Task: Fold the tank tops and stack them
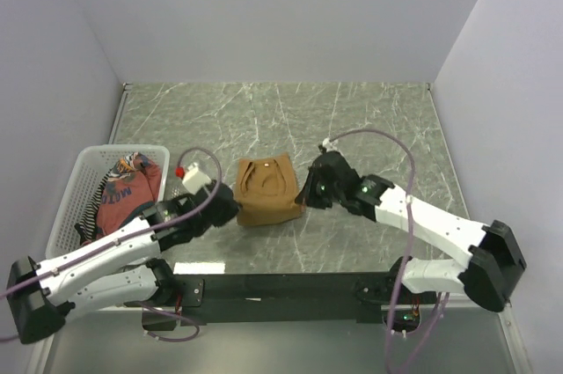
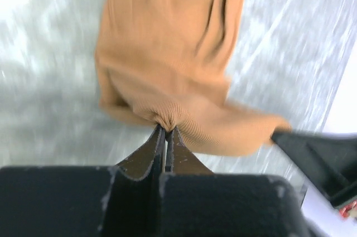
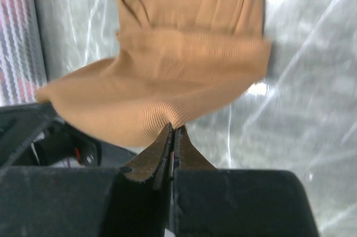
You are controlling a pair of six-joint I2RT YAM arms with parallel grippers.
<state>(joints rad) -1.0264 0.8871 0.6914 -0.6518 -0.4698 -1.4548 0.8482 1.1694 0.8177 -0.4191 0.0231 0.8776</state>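
Tan-brown ribbed cloth, the plain sleeveless tank top (image 1: 266, 189), lies partly bunched on the grey-green marbled counter (image 1: 369, 119), a little to the right of the white plastic mesh basket (image 1: 88, 156). The left gripper (image 1: 230, 207) sits between the basket and the top. Its jaws are clenched on a small pucker of fabric at the corner nearest the basket, which shows plainly in the left wrist view. The right gripper (image 1: 307, 193) is at the corner farthest from the basket, its jaws likewise pinched tight on a thin fold of the same edge. Inside the basket lie the rust-red tank top (image 1: 127, 198) with its chest print and the black-and-white striped one (image 1: 88, 214), both unfolded, so the task looks to be at its first garment.

The step in hand appears to be a fold of the gripped edge over the rest of the top. To do it well, both arms should rise together and level, with the cloth gently taut between them so the edge stays straight. They should then carry it across and lay it square on the opposite edge. Only a little cloth sits in each pinch, and the ribbed knit probably stretches, so a hard pull apart could slip a corner free or skew the crease. Letting go should wait until the folded layer rests flat on the counter.
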